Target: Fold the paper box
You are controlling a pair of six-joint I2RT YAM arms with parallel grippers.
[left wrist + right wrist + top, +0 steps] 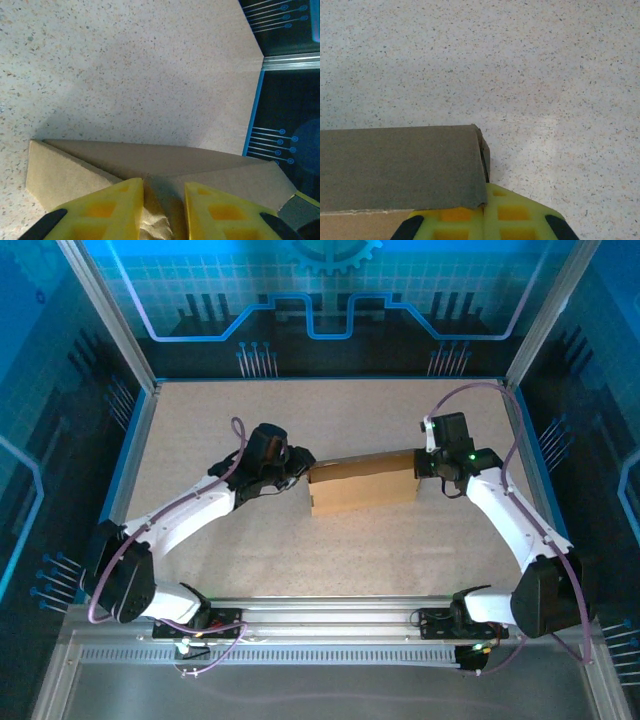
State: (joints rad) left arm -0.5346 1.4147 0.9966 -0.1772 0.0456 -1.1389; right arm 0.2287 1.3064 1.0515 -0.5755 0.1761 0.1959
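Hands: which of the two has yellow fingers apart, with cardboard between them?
The left hand, at the box's left end: crumpled cardboard sits between its fingers. The right hand's fingers meet, at the other end.

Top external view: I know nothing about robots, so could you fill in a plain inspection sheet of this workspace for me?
Surface: speckled beige table, flat, no spills seen.
Job's things: one paper box, plain brown cardboard, mid-table between the two arms; the flap at its left end looks creased.
Clutter: nothing seen.
Grippers: left gripper appears closed on the creased flap, with cardboard between its yellow fingers. Right gripper is shut at the box's right end.
Cables: a purple cable loops along each arm, clear of the box.
Surroundings: metal frame posts and blue patterned panels around the table.
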